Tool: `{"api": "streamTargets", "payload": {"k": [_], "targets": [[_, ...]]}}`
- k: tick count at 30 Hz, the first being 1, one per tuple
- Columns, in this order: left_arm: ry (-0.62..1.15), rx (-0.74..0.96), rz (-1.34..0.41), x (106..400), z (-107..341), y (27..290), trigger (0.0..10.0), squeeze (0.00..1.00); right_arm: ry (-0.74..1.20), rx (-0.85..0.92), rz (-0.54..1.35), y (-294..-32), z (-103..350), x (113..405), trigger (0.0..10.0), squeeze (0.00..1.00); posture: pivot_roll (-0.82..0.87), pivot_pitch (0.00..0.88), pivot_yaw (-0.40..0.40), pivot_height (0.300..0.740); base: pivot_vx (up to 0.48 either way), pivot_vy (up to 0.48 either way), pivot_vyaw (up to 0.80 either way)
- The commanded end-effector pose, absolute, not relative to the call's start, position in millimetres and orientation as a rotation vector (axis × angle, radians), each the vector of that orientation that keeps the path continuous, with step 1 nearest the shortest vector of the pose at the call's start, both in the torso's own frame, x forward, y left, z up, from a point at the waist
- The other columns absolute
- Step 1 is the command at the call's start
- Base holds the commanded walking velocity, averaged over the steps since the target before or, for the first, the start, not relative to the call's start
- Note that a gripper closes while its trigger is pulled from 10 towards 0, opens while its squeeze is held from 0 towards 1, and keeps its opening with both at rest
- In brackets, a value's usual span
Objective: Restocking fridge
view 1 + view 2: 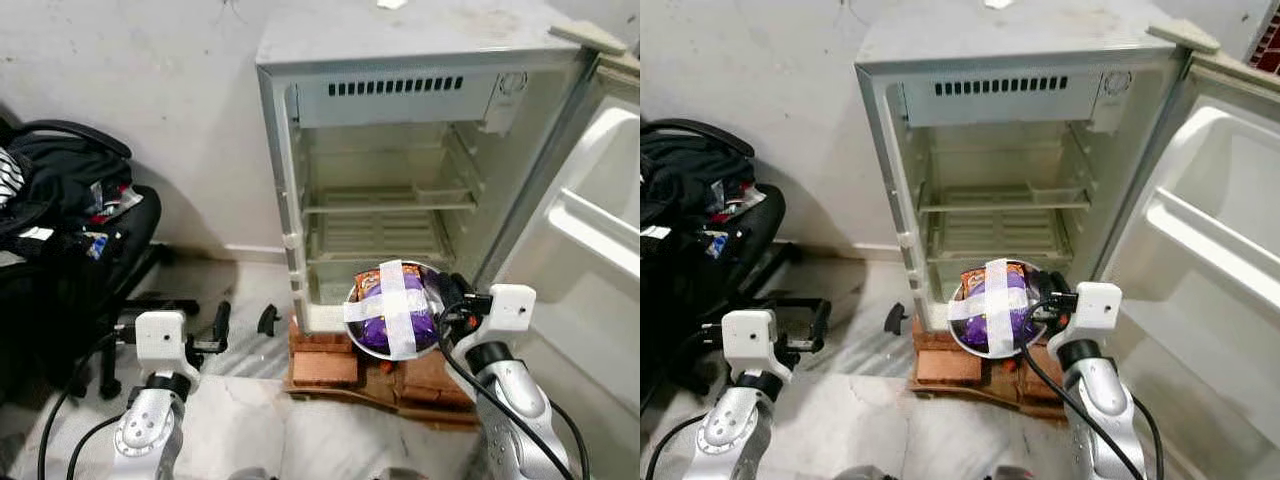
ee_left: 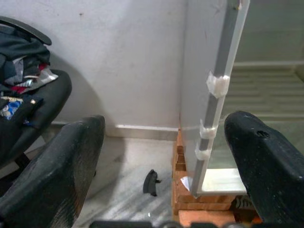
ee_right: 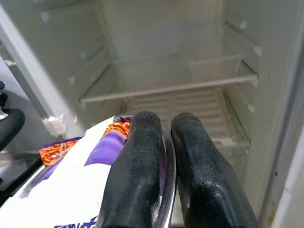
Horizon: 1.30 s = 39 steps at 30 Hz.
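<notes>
A small fridge (image 1: 281, 170) stands open, its shelves (image 1: 388, 199) bare. My right gripper (image 3: 164, 127) is shut on the rim of a metal bowl (image 1: 432, 292), just in front of the fridge's bottom compartment. The bowl carries a purple and orange snack packet (image 1: 381, 312) strapped down by a cross of white tape. My left gripper (image 2: 164, 142) is open and holds nothing. It hangs low, left of the fridge's front corner.
The fridge rests on a stack of red bricks (image 1: 325, 366). Its door (image 1: 600, 215) is swung wide on the right. An office chair (image 1: 95, 245) piled with clothes is at the left. A small black part (image 2: 151, 182) lies on the marble floor beside the bricks.
</notes>
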<state>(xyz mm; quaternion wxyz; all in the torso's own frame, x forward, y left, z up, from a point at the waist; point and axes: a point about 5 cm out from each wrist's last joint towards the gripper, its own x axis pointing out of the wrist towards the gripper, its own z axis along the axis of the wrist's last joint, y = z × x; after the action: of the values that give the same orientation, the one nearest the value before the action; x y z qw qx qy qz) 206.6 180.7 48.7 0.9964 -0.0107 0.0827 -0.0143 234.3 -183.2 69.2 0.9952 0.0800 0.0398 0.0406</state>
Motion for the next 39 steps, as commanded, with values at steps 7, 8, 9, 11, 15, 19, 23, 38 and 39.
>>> {"api": "streamTargets", "payload": {"k": [7, 8, 9, 11, 15, 19, 23, 38, 39], "targets": [[0.187, -0.022, -0.022, 209.0, 41.8, 187.3, 10.0, 0.0, 0.017, 0.148, 0.117, -179.1, 84.4, 243.1, 10.0, 0.0, -0.06, 0.0, 0.056, 0.74, 0.294, 0.0, 0.0], [0.186, -0.022, -0.022, 209.0, 42.2, 187.7, 10.0, 0.0, 0.017, 0.149, 0.117, -179.1, 84.6, 243.5, 10.0, 0.0, -0.06, 0.0, 0.056, 0.74, 0.292, 0.0, 0.0], [0.185, -0.022, -0.022, 208.9, 42.7, 187.8, 10.0, 0.0, 0.016, 0.15, 0.117, -179.0, 84.7, 243.8, 10.0, 0.0, -0.06, 0.0, 0.056, 0.74, 0.296, 0.0, 0.0], [0.182, -0.021, -0.021, 208.8, 44.1, 187.9, 10.0, 0.0, 0.015, 0.151, 0.118, -178.6, 85.1, 244.3, 10.0, 0.0, -0.06, 0.0, 0.057, 0.74, 0.296, 0.0, 0.0], [0.175, -0.019, -0.025, 209.1, 45.9, 186.7, 10.0, 0.0, 0.013, 0.151, 0.117, -179.4, 85.6, 245.2, 10.0, 0.0, -0.06, 0.0, 0.059, 0.74, 0.295, 0.0, 0.0], [0.174, -0.017, -0.029, 209.4, 47.3, 185.5, 10.0, 0.0, 0.01, 0.149, 0.111, -181.9, 86.5, 246.4, 10.0, 0.0, -0.06, 0.0, 0.059, 0.74, 0.296, 0.0, 0.0], [0.171, -0.018, -0.03, 209.6, 49.0, 183.8, 10.0, 0.0, 0.01, 0.149, 0.113, -181.0, 86.3, 246.6, 10.0, 0.0, -0.06, 0.0, 0.061, 0.74, 0.296, 0.0, 0.0], [0.178, -0.029, -0.034, 209.9, 51.9, 179.3, 10.0, 0.0, 0.018, 0.147, 0.12, -180.4, 84.7, 247.2, 10.0, 0.0, -0.06, 0.0, 0.061, 0.74, 0.076, 0.225, 0.0], [0.179, -0.028, -0.033, 210.1, 51.9, 179.3, 10.0, 0.0, 0.018, 0.146, 0.119, -180.6, 84.8, 247.4, 10.0, 0.0, -0.06, 0.0, 0.061, 0.74, 0.0, 0.251, 0.0]]}}
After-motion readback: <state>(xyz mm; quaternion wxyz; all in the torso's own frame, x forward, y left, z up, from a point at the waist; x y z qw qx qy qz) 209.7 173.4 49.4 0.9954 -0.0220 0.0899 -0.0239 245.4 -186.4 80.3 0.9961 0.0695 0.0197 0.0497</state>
